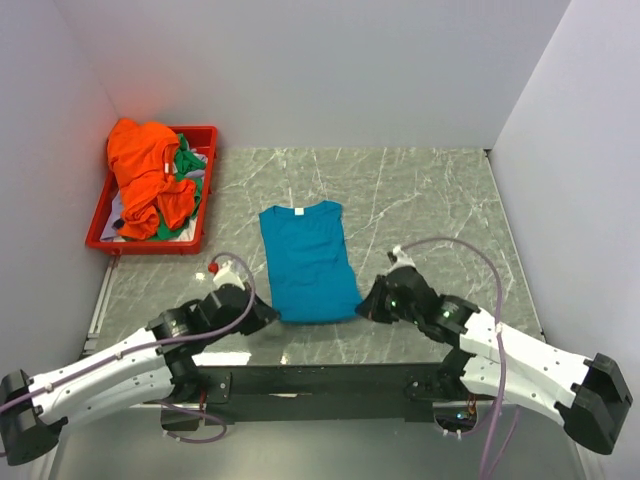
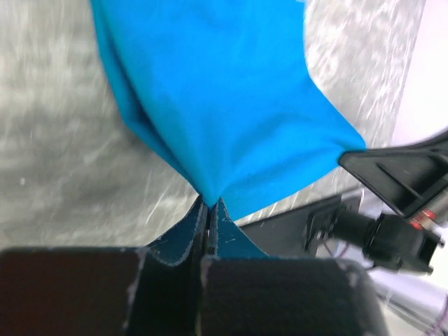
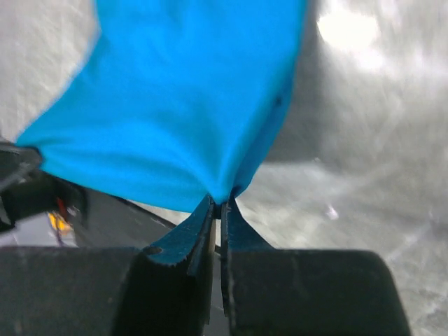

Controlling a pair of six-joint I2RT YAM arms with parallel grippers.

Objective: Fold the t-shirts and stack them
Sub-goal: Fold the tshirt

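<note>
Top view, shirts counted: at least four. One teal-blue cotton t-shirt [image 1: 308,262] lies long and narrow on the grey marbled tabletop [image 1: 430,200], collar at the far end. One bright orange t-shirt [image 1: 145,175], one green t-shirt [image 1: 189,166] and some lavender and white cloth are bunched up far to its left.
Top view, tray counted: one red plastic tray [image 1: 203,133], well left of the teal shirt and beyond its collar. It holds the orange heap, with the green one partly buried under it.
Top view, my grippers: two. My left gripper [image 1: 268,314] is at the teal shirt's near left hem corner, and my right gripper [image 1: 367,305] is at its near right corner.
Top view, in the way: nothing lies on the teal shirt. White walls close in on three sides.
Left wrist view, grip: my left gripper [image 2: 208,210] is clenched on a pinch of the teal shirt [image 2: 224,105], and the cloth fans away from the tips.
Left wrist view, surroundings: the tabletop [image 2: 56,140] lies left of the shirt. Black hardware [image 2: 399,164] meets the shirt's opposite corner.
Right wrist view, grip: my right gripper [image 3: 218,206] is clamped on the teal shirt's [image 3: 189,98] corner, with the cloth drawn to a point.
Right wrist view, surroundings: the tabletop [image 3: 364,154] lies right of the shirt, blurred and glaring.
</note>
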